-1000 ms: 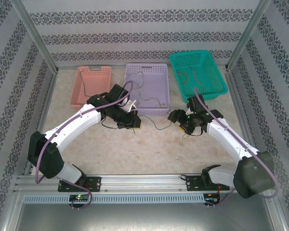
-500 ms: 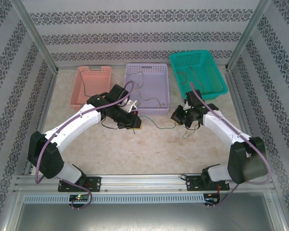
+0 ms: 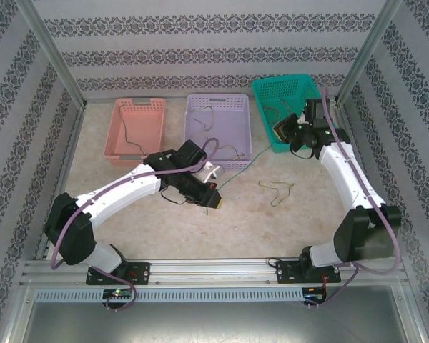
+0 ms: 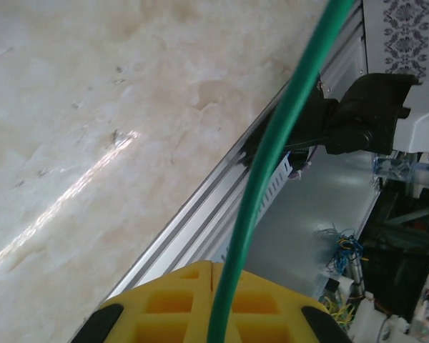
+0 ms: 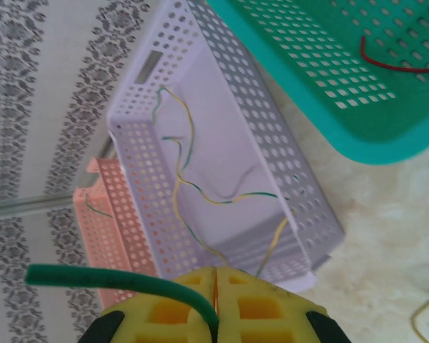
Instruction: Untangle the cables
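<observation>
Stretching above the counter (image 3: 272, 229), a thin green cable (image 3: 237, 174) is gripped by both arms. The left jaws, well above the counter in front of the lilac basket (image 3: 218, 98), are seen closed on it in the left wrist view, where the cable (image 4: 272, 157) runs up and is cut off by the frame. The right jaws, raised at the near left corner of the teal basket (image 3: 322, 125), are clamped shut on the same cable (image 5: 114, 279).

From above, its upper stretch is too thin to trace. Yellow-and-green cables (image 5: 200, 193) lie inside the lilac basket. A red cable (image 5: 393, 66) in the teal basket is partly cut off. A loose yellowish cable (image 3: 275, 189) lies on the counter between the arms. The contents of the pink basket (image 3: 139, 106) are hard to make out.
</observation>
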Action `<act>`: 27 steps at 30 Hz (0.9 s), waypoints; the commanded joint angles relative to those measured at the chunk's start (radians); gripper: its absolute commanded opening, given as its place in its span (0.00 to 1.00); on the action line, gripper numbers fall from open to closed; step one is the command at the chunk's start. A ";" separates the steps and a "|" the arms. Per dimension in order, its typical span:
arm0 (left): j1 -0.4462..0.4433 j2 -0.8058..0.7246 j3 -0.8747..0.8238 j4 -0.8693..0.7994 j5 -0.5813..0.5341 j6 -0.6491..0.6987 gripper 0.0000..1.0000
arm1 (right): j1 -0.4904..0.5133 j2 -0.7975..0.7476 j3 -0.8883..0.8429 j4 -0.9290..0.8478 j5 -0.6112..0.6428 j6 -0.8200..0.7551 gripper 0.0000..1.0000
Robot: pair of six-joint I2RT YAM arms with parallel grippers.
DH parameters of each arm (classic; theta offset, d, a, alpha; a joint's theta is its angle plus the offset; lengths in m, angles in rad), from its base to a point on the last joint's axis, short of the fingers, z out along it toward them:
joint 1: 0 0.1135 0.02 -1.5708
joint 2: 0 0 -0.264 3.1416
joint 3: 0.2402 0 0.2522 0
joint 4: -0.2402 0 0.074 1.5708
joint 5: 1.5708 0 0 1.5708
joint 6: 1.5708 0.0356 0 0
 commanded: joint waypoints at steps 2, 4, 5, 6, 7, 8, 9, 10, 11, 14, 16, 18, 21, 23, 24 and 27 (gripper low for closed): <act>-0.073 0.010 -0.021 -0.101 -0.021 0.081 0.00 | -0.053 0.079 0.128 0.042 0.082 0.044 0.00; -0.087 0.009 -0.015 -0.106 -0.026 0.090 0.00 | -0.042 0.115 0.187 0.014 0.053 0.018 0.00; -0.088 0.005 -0.012 -0.103 -0.031 0.085 0.00 | -0.032 0.138 0.218 -0.009 0.036 -0.005 0.00; -0.088 0.000 -0.009 -0.094 -0.036 0.075 0.00 | -0.019 0.153 0.242 -0.026 0.020 -0.026 0.00; -0.089 -0.007 -0.001 -0.085 -0.042 0.065 0.00 | -0.007 0.165 0.262 -0.045 0.008 -0.050 0.00; -0.088 -0.010 0.006 -0.076 -0.048 0.050 0.00 | 0.010 0.170 0.276 -0.060 0.006 -0.075 0.00; -0.087 -0.011 0.017 -0.072 -0.062 0.041 0.00 | 0.024 0.169 0.286 -0.074 0.011 -0.095 0.00; -0.087 -0.013 0.028 -0.072 -0.087 0.028 0.02 | 0.038 0.164 0.295 -0.094 0.023 -0.121 0.00; -0.087 -0.014 0.039 -0.074 -0.115 0.018 0.20 | 0.050 0.155 0.301 -0.108 0.033 -0.142 0.00; -0.086 -0.026 0.081 -0.106 -0.219 0.013 0.40 | 0.071 0.123 0.305 -0.140 0.052 -0.200 0.00; -0.084 -0.042 0.132 -0.150 -0.313 0.018 0.48 | 0.081 0.107 0.312 -0.173 0.058 -0.244 0.00; -0.074 -0.052 0.207 -0.213 -0.399 0.034 0.52 | 0.091 0.093 0.313 -0.205 0.059 -0.289 0.00; -0.064 -0.060 0.366 -0.311 -0.516 0.083 0.58 | 0.115 0.074 0.314 -0.267 0.096 -0.364 0.00; -0.062 -0.056 0.474 -0.366 -0.586 0.120 0.60 | 0.132 0.063 0.313 -0.304 0.132 -0.405 0.00; -0.060 -0.050 0.519 -0.389 -0.616 0.134 0.61 | 0.136 0.059 0.314 -0.315 0.146 -0.417 0.00; -0.055 -0.033 0.638 -0.431 -0.664 0.164 0.62 | 0.159 0.051 0.325 -0.352 0.178 -0.447 0.00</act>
